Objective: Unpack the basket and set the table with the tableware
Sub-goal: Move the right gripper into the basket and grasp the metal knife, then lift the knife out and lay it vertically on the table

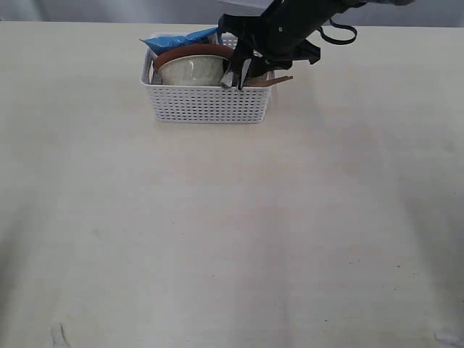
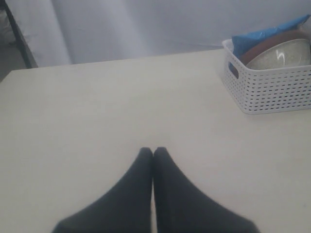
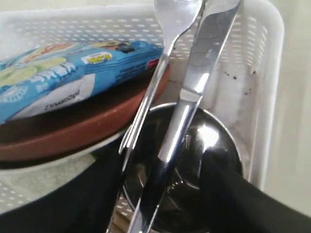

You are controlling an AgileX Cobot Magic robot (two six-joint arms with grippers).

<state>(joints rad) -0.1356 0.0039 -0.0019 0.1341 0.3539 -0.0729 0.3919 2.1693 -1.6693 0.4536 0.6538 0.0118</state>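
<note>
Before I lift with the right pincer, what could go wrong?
1. The fork and knife lie loose across the top of the cup, and the right pincer straddles the knife; a tilted lift could spill them.
2. The fork passes close by the plate and packet, so it may snag them.
3. The basket wall is close beside the cup; the pincer could catch it and drag the basket.

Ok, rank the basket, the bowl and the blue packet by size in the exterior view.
Largest: basket. Then bowl, then blue packet, which shows less than the bowl.
</note>
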